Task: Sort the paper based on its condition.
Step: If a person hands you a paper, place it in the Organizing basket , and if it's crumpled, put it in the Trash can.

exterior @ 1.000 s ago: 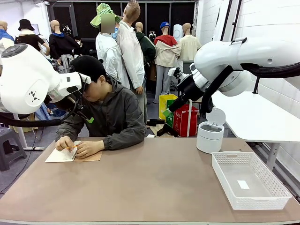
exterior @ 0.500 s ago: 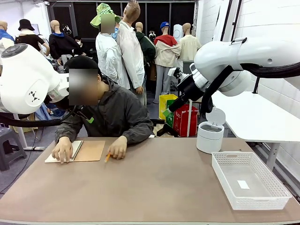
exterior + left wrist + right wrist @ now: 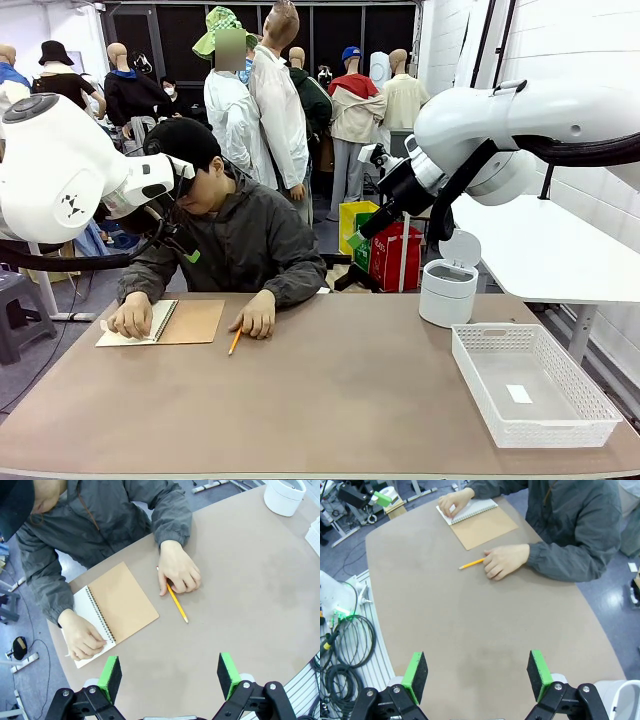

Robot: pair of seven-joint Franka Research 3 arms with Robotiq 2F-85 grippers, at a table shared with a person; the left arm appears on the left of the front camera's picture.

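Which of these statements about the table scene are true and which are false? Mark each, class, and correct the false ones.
1. The yellow pencil lies on the table beside the person's hand. True.
2. The spiral-bound notebook with a brown card cover is closed. False: it lies open, a white page showing.
3. The left gripper holds the pencil. False: its jaws are open and empty.
4. The white mesh plastic basket sits near the table's right end. True.

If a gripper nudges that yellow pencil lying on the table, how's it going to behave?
The pencil is thin and lies flat on the smooth table, so it will probably roll or skid rather than stay put. It looks light, so a slight touch should move it. One end sits under the person's hand, which may hold it still.
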